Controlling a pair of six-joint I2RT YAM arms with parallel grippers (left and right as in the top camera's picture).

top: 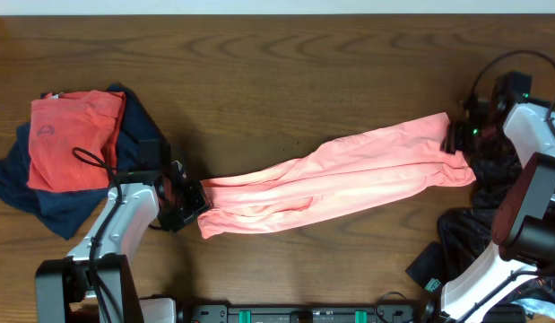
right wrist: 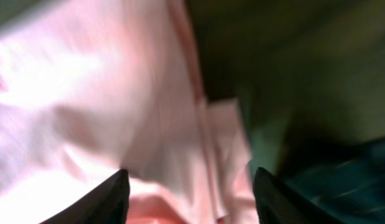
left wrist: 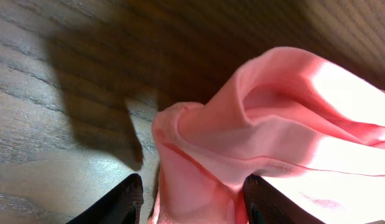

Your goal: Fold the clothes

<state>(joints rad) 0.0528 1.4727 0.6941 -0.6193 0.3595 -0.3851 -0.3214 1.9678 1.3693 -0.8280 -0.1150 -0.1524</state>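
Wood table (top: 286, 72) has the pink shirt (top: 340, 175) roped out diagonally across the middle, left gripper (top: 193, 205) and right gripper (top: 455, 142) each open at an end, probably to stretch it flat before folding.

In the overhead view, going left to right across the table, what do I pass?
First the red-orange shirt, then the left gripper, then the pink T-shirt, then the right gripper.
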